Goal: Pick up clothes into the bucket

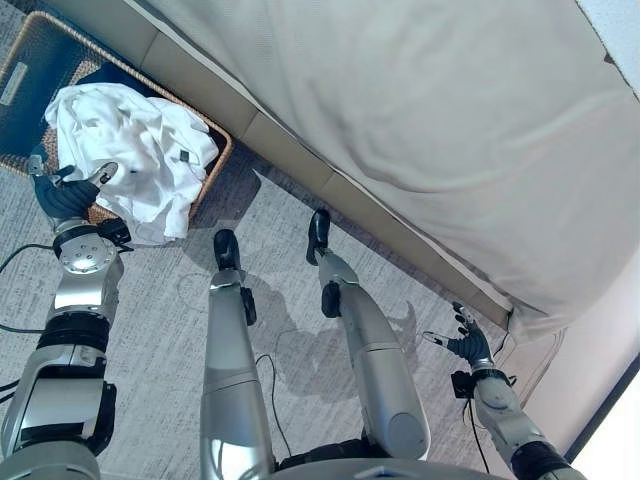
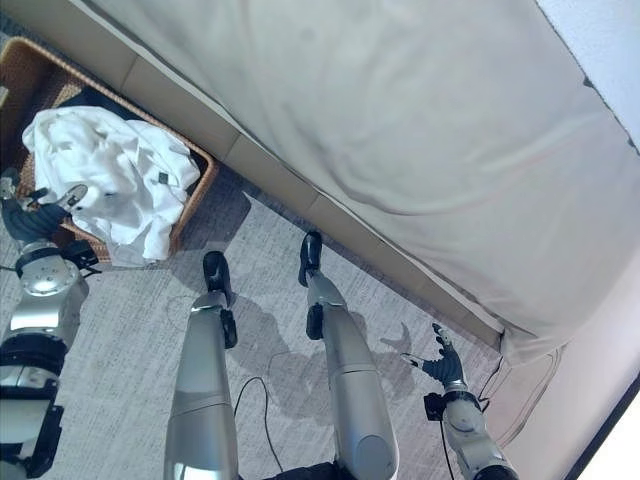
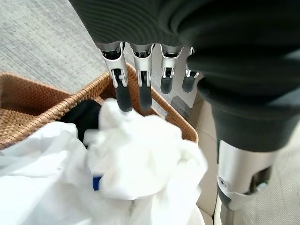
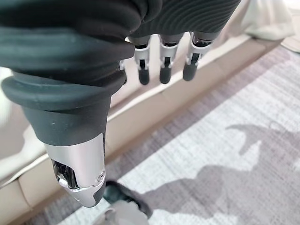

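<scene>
A woven brown basket (image 1: 224, 142) stands on the carpet at the far left, against the bed base. White clothes (image 1: 130, 150) are heaped in it and hang over its near rim, with a dark cloth (image 1: 112, 76) beneath them. My left hand (image 1: 62, 195) hovers at the basket's near edge. In the left wrist view its fingers (image 3: 124, 93) are straight, their tips just touching the white clothes (image 3: 140, 164), and nothing is gripped. My right hand (image 1: 466, 345) hangs open and empty over the carpet at the lower right, near the bed's corner.
A bed under a beige cover (image 1: 420, 130) fills the upper right, its tan base (image 1: 300, 160) running diagonally. Grey carpet (image 1: 160, 310) lies between the bed and me. The cover drapes to the floor at the bed's corner (image 1: 530, 320).
</scene>
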Available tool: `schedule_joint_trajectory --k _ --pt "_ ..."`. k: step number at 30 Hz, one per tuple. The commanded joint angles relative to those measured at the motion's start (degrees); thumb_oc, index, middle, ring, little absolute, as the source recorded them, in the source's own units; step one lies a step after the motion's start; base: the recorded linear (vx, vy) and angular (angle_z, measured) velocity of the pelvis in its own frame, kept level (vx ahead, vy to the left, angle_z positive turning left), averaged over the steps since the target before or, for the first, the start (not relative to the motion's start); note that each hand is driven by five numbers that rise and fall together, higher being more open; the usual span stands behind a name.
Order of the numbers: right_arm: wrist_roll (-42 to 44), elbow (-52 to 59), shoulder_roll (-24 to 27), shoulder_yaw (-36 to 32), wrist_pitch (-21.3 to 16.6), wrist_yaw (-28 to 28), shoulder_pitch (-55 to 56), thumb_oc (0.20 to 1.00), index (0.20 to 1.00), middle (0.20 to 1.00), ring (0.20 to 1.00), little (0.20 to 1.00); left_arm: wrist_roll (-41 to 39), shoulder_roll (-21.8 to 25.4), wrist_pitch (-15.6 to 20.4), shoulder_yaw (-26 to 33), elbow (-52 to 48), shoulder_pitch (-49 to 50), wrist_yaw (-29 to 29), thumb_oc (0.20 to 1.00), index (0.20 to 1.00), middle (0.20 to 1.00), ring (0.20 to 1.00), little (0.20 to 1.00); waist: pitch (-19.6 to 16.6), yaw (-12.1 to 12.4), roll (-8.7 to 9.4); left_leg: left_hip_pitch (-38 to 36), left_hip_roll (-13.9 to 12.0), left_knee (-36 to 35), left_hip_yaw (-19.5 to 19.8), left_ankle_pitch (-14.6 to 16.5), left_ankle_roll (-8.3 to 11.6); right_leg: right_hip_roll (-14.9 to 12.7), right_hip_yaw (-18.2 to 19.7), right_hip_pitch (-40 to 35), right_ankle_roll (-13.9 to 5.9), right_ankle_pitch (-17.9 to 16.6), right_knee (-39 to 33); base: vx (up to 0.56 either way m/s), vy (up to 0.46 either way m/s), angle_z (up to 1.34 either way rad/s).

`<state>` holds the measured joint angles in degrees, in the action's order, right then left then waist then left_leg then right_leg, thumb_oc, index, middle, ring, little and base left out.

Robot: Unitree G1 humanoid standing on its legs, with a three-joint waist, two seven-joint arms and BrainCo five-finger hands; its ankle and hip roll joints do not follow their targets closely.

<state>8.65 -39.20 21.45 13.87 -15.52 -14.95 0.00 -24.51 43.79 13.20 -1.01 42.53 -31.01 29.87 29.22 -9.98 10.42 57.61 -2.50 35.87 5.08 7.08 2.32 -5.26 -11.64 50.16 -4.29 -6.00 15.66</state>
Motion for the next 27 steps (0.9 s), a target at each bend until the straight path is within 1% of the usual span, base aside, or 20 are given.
schedule_joint_trajectory --k 1,4,7,8,9,11,13,14,15,16,17,18,20,21,22,23,24,25,26,27 --pt "1.55 1.88 1.84 0.73 -1.40 -1.13 0.63 1.000 1.000 1.000 1.000 1.000 -0.59 4.07 2.03 2.57 0.43 -0.26 1.55 1.000 1.000 1.000 1.000 1.000 0.58 3.00 4.27 -3.50 1.24 -2.21 2.51 0.26 0.58 -3.55 0.94 -3.73 -4.35 2.36 0.69 0.00 0.000 0.00" --pt "1.44 1.88 1.79 0.81 -1.25 -1.19 0.68 1.000 1.000 1.000 1.000 1.000 -0.57 2.96 1.89 3.13 0.75 0.88 1.59 1.000 1.000 1.000 1.000 1.000 0.58 3.13 4.09 -4.54 1.22 -2.79 2.16 0.04 0.55 -3.75 0.95 -4.37 -4.28 2.36 0.68 0.00 0.000 0.00" --pt "1.27 1.51 1.54 0.60 -0.78 -1.35 0.80 1.000 1.000 1.000 1.000 1.000 -1.03 -0.06 1.95 4.35 -0.05 3.53 1.65 1.000 1.000 1.000 1.000 1.000 0.58 3.52 3.73 -6.16 1.34 -3.77 1.89 -0.37 0.49 -3.88 1.00 -5.62 -4.21 2.31 0.41 0.00 0.000 0.00" --pt "1.27 1.52 1.60 0.64 -0.77 -1.36 0.83 1.000 1.000 1.000 1.000 1.000 -0.99 -0.13 1.92 4.44 -0.17 3.68 1.68 1.000 1.000 1.000 1.000 1.000 0.58 3.48 3.72 -6.27 1.35 -3.85 1.88 -0.40 0.49 -3.89 1.00 -5.71 -4.21 2.30 0.37 0.00 0.000 0.00" --pt "1.17 1.45 1.55 0.57 -0.66 -1.32 0.92 1.000 1.000 1.000 1.000 1.000 -0.91 -1.16 1.95 4.81 -0.68 4.80 1.71 1.000 1.000 1.000 1.000 1.000 0.58 3.64 3.51 -6.86 1.37 -4.17 1.85 -0.50 0.48 -3.97 0.97 -6.15 -4.21 2.29 0.26 0.00 0.000 0.00" --pt "0.78 0.85 1.23 -0.18 -0.06 -1.71 0.65 1.000 1.000 1.000 1.000 1.000 0.97 -6.80 1.35 5.26 0.05 9.28 1.20 1.000 1.000 1.000 1.000 1.000 0.58 4.77 2.26 -10.84 1.56 -6.40 1.19 -1.21 0.53 -4.29 1.22 -9.22 -3.99 2.78 0.31 -0.03 -0.030 0.03" --pt "0.60 0.59 1.25 -0.40 0.09 -1.86 0.65 1.000 1.000 1.000 1.000 1.000 1.63 -8.38 1.43 5.04 0.17 10.57 0.68 1.000 1.000 1.000 1.000 1.000 0.58 5.05 1.78 -12.28 1.60 -7.22 1.05 -1.52 0.57 -4.42 1.33 -10.20 -3.92 2.97 0.42 -0.01 -0.017 0.03" --pt "0.60 0.60 1.30 -0.39 0.09 -1.86 0.72 1.000 1.000 1.000 1.000 1.000 1.66 -8.45 1.43 5.05 0.13 10.65 0.69 1.000 1.000 1.000 1.000 1.000 0.58 5.04 1.76 -12.41 1.61 -7.32 1.03 -1.54 0.57 -4.43 1.34 -10.29 -3.92 2.97 0.39 0.00 0.000 0.00" --pt "0.39 0.07 1.30 -0.76 0.24 -1.96 0.60 1.000 1.000 1.000 1.000 1.000 2.01 -9.90 1.52 4.78 -0.22 11.61 0.43 1.000 1.000 1.000 1.000 1.000 0.58 5.31 1.21 -13.49 1.76 -7.75 0.84 -1.71 0.54 -4.61 1.31 -11.26 -3.86 3.11 0.47 -0.08 -0.007 -0.02" --pt "-0.01 -0.84 1.15 -1.99 0.52 -2.38 -0.34 1.000 1.000 1.000 1.000 1.000 2.90 -12.40 2.14 3.68 -0.21 13.35 -1.26 1.000 1.000 1.000 1.000 1.000 0.58 5.76 0.06 -15.49 2.59 -10.24 0.34 -4.44 0.30 -5.47 1.11 -12.70 -3.27 1.92 -0.13 0.00 0.000 0.00" --pt "-0.02 -0.92 1.22 -1.79 0.53 -2.37 -0.02 1.000 1.000 1.000 1.000 1.000 2.90 -12.49 2.12 3.64 -0.13 13.73 -1.27 1.000 1.000 1.000 1.000 1.000 0.58 6.02 -0.18 -16.91 2.13 -9.97 0.65 -2.48 0.53 -4.97 1.40 -13.89 -3.70 3.53 0.37 -0.07 -0.009 0.07" --pt "-0.31 -2.13 1.20 -2.95 0.67 -2.55 -1.00 1.000 1.000 1.000 1.000 1.000 3.14 -14.90 2.87 2.24 -0.54 15.32 -3.69 1.000 1.000 1.000 1.000 1.000 0.58 6.47 -1.63 -19.38 2.91 -12.89 0.09 -5.24 0.33 -5.80 0.92 -15.65 -3.12 2.39 -0.29 0.01 -0.015 0.11" --pt "-0.45 -3.07 1.21 -3.67 0.89 -2.13 -1.49 1.000 1.000 1.000 1.000 1.000 2.02 -17.21 3.47 1.11 -0.90 17.54 -7.04 1.000 1.000 1.000 1.000 1.000 0.58 6.96 -2.98 -23.68 3.18 -15.44 -0.10 -5.95 0.40 -5.85 0.92 -19.13 -3.00 2.97 -0.59 -0.02 -0.015 0.12" --pt "-0.45 -3.07 1.21 -3.67 0.89 -2.13 -1.49 1.000 1.000 1.000 1.000 1.000 2.02 -17.21 3.47 1.11 -0.90 17.54 -7.04 1.000 1.000 1.000 1.000 1.000 0.58 6.96 -2.98 -23.68 3.18 -15.44 -0.10 -5.95 0.40 -5.85 0.92 -19.13 -3.00 2.97 -0.59 0.04 -0.019 0.09" --pt "-0.94 -4.77 1.36 -4.55 1.37 -1.54 -2.07 1.000 1.000 1.000 1.000 1.000 2.10 -18.85 3.52 -0.24 -0.14 19.39 -10.49 1.000 1.000 1.000 1.000 1.000 0.58 7.18 -4.41 -28.64 3.34 -17.82 -0.51 -6.56 0.51 -5.80 0.97 -23.36 -2.89 3.45 -1.23 0.03 -0.010 0.04" --pt "-0.93 -4.77 1.37 -4.54 1.37 -1.54 -2.04 1.000 1.000 1.000 1.000 1.000 2.10 -18.85 3.53 -0.25 -0.13 19.41 -10.50 1.000 1.000 1.000 1.000 1.000 0.58 7.19 -4.41 -28.73 3.34 -17.90 -0.51 -6.58 0.52 -5.80 0.96 -23.44 -2.89 3.43 -1.29 0.07 -0.064 0.01" --pt "-1.61 -6.01 1.51 -5.12 1.71 -0.79 -2.25 1.000 1.000 1.000 1.000 1.000 0.47 -20.74 3.50 -1.10 -0.51 21.53 -13.93 1.000 1.000 1.000 1.000 1.000 0.57 7.31 -5.61 -33.58 3.35 -20.19 -0.66 -7.00 0.68 -5.51 0.86 -27.89 -2.83 3.73 -2.36 0.04 -0.056 0.00" --pt "-1.61 -6.02 1.52 -5.11 1.70 -0.79 -2.21 1.000 1.000 1.000 1.000 1.000 0.47 -20.75 3.51 -1.10 -0.51 21.57 -13.93 1.000 1.000 1.000 1.000 1.000 0.57 7.31 -5.61 -33.69 3.34 -20.29 -0.66 -7.03 0.68 -5.50 0.84 -27.99 -2.83 3.71 -2.44 0.07 -0.068 0.02" --pt "-1.79 -7.46 1.54 -5.25 2.05 -0.31 -2.54 1.000 1.000 1.000 1.000 1.000 0.32 -21.36 3.21 -1.66 0.62 22.53 -15.93 1.000 1.000 1.000 1.000 1.000 -0.20 7.29 -6.28 -35.83 3.25 -21.47 -0.80 -7.21 0.75 -5.22 0.95 -29.94 -2.83 3.88 -3.12 0.13 -0.035 0.09" --pt "-2.37 -8.20 1.84 -5.67 2.51 1.01 -1.87 1.000 1.000 1.000 1.000 1.000 0.66 -22.18 2.59 -1.80 2.50 24.58 -18.76 1.000 1.000 1.000 1.000 1.000 -2.62 7.18 -7.19 -38.74 3.04 -23.10 -1.22 -7.36 0.84 -4.78 1.03 -32.42 -2.78 4.17 -4.22 0.12 -0.033 0.06"
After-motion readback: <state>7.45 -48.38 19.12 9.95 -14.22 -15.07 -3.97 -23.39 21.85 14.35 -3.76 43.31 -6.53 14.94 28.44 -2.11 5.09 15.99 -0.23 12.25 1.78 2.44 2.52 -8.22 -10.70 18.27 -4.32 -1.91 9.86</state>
